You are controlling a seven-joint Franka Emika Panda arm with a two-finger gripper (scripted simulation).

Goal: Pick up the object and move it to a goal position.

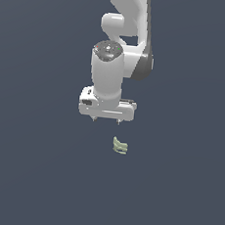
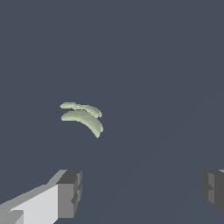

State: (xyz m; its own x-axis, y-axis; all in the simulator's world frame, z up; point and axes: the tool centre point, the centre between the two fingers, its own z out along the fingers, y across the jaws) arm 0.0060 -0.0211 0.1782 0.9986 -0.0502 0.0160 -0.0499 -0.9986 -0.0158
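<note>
I am seeing the smooth white arm (image 1: 122,46) hanging its blocky end effector (image 1: 106,120) over a flat dark grey surface, its grey ridged fingers (image 2: 70,192) spread wide, gripping nothing. The object (image 1: 119,146), tiny curved pale yellow-green slivers, is lying just below, untouched.

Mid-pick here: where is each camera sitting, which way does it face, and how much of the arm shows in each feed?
Exterior view: off the arm, mounting unknown, facing the white arm with its open gripper hanging above the pale yellow-green object.
Wrist view: on the wrist, looking past the fingertips at the object; only the two spread fingers show.
Shared: both show the object and the gripper, not touching.
</note>
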